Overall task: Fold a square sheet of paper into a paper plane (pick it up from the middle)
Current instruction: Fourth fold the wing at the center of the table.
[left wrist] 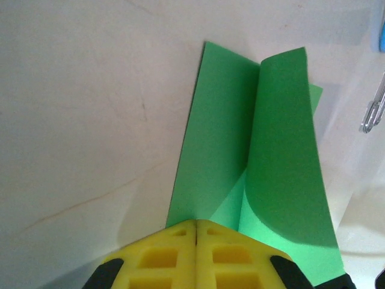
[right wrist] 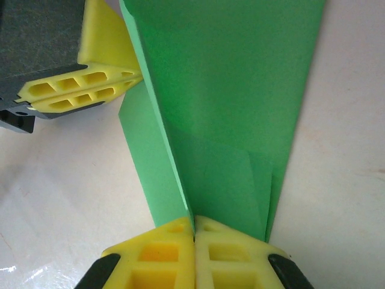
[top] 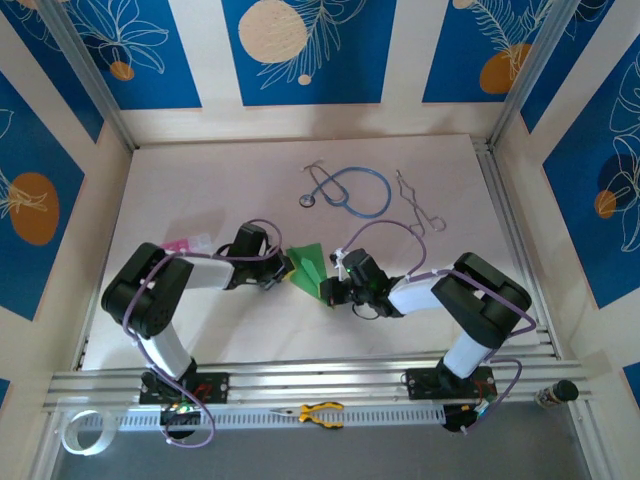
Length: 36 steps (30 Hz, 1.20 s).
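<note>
The bright green sheet of paper (top: 308, 266) is folded into a narrow, tapered paper plane shape with a raised centre crease, and sits mid-table between both arms. My left gripper (top: 283, 272) is shut on its left end, and the green wings (left wrist: 222, 138) spread out from its yellow fingertips (left wrist: 180, 235). My right gripper (top: 328, 292) is shut on the narrow end. There the upright crease of the paper (right wrist: 240, 90) runs in between the closed jaws of the right gripper (right wrist: 194, 224). The left gripper (right wrist: 137, 75) pinches the far left flap.
A blue stethoscope (top: 350, 190) and metal forceps (top: 420, 210) lie behind the paper. A small pink and white piece (top: 185, 243) sits by the left arm. Yellow-handled pliers (top: 320, 412) and a tape roll (top: 85, 432) lie below the front rail.
</note>
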Each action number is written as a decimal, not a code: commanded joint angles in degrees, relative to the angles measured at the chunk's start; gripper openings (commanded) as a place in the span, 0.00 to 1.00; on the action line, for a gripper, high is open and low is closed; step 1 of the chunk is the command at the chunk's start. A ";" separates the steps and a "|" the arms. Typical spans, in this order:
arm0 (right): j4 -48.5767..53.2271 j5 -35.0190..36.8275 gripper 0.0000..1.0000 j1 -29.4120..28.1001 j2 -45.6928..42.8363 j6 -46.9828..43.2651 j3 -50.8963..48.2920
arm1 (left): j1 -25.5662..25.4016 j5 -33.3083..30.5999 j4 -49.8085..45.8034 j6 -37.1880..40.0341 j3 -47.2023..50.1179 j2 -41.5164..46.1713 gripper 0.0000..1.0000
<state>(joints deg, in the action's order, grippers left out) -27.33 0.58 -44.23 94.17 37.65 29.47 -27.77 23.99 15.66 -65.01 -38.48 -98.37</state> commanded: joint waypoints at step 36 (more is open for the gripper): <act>-5.24 -8.62 0.06 2.78 0.70 6.05 -3.35 | -0.62 -3.73 -4.10 0.85 1.45 2.31 0.00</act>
<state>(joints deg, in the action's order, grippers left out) -31.44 -5.78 -41.85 94.00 42.54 27.20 -28.03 21.80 13.04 -65.01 -36.64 -95.35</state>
